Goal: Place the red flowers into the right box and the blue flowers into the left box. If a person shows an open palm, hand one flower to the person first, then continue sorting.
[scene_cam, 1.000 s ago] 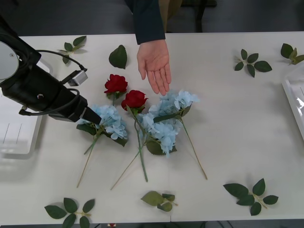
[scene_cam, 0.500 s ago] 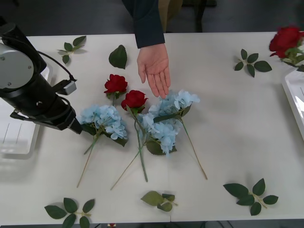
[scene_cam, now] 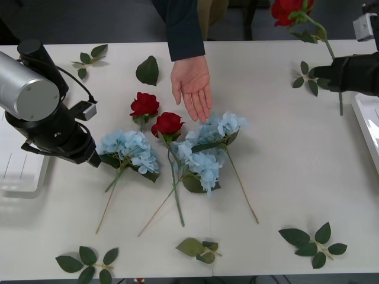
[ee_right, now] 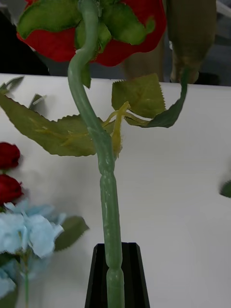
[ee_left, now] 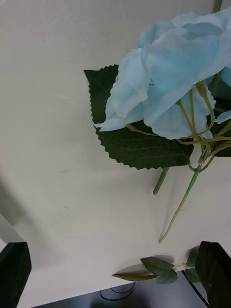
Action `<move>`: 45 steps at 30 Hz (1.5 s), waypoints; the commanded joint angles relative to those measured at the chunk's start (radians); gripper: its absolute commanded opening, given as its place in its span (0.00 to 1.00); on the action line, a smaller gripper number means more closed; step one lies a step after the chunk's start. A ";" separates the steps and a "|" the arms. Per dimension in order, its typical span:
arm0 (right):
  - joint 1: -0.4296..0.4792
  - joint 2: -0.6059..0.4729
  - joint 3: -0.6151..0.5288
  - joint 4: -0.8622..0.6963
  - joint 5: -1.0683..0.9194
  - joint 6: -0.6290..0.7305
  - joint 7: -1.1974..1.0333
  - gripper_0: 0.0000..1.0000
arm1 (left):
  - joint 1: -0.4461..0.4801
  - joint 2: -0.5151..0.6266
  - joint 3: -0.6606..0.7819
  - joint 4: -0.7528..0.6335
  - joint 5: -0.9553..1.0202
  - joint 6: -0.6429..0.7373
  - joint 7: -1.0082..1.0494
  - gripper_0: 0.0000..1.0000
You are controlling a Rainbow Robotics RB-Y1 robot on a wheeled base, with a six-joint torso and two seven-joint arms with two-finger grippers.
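The left gripper (ee_left: 115, 269), its black fingers (ee_left: 13, 269) spread wide apart, hangs low over the white surface (scene_cam: 284, 171) at 9 o'clock, on a bulky black-and-silver arm. The right gripper (ee_right: 115, 276), raised at 2 o'clock, is clamped on a thin green stem.

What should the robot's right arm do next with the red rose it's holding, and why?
Probably carry the red rose in the right gripper leftward to the open palm, since the person holds it out over the table, waiting.
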 commanded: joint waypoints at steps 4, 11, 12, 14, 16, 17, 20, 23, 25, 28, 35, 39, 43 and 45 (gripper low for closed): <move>-0.038 0.256 -0.085 -0.334 0.300 0.074 -0.299 0.00 | -0.004 -0.003 -0.012 -0.034 -0.015 -0.015 0.045 1.00; -0.040 0.404 -0.015 -0.607 0.603 0.134 -0.515 0.00 | -0.004 -0.005 -0.012 -0.034 -0.019 -0.021 0.045 1.00; -0.040 0.405 0.004 -0.625 0.628 0.134 -0.538 0.00 | -0.004 -0.005 -0.012 -0.034 -0.019 -0.022 0.045 1.00; -0.040 0.410 0.062 -0.687 0.717 0.119 -0.612 0.00 | -0.004 -0.005 -0.012 -0.034 -0.021 -0.024 0.045 1.00; -0.040 0.413 0.104 -0.720 0.772 0.107 -0.655 0.00 | -0.004 -0.005 -0.012 -0.034 -0.023 -0.026 0.045 1.00; -0.040 0.413 0.133 -0.736 0.806 0.100 -0.672 0.00 | -0.004 -0.005 -0.012 -0.034 -0.023 -0.026 0.045 1.00; -0.038 0.413 0.208 -0.765 0.901 0.054 -0.713 0.00 | -0.004 -0.005 -0.012 -0.035 -0.023 -0.029 0.046 1.00; -0.035 0.411 0.311 -0.762 1.024 -0.025 -0.774 0.00 | -0.004 -0.005 -0.012 -0.034 -0.024 -0.030 0.045 1.00; -0.035 0.401 0.378 -0.743 1.104 -0.081 -0.822 0.00 | -0.004 -0.005 -0.012 -0.034 -0.023 -0.030 0.045 1.00; -0.035 0.381 0.470 -0.696 1.217 -0.188 -0.894 0.00 | -0.004 -0.005 -0.012 -0.034 -0.021 -0.030 0.045 1.00; -0.035 0.368 0.573 -0.568 1.401 -0.401 -0.972 0.00 | -0.004 -0.005 -0.012 -0.035 -0.018 -0.032 0.045 1.00; -0.035 0.368 0.590 -0.502 1.443 -0.487 -0.981 0.00 | -0.004 -0.005 -0.012 -0.038 -0.016 -0.032 0.045 1.00; -0.035 0.368 0.596 -0.460 1.462 -0.536 -0.985 0.00 | -0.004 -0.005 -0.012 -0.037 -0.015 -0.033 0.045 1.00; -0.035 0.367 0.596 -0.456 1.461 -0.538 -0.986 0.00 | -0.004 -0.005 -0.012 -0.037 -0.013 -0.035 0.045 1.00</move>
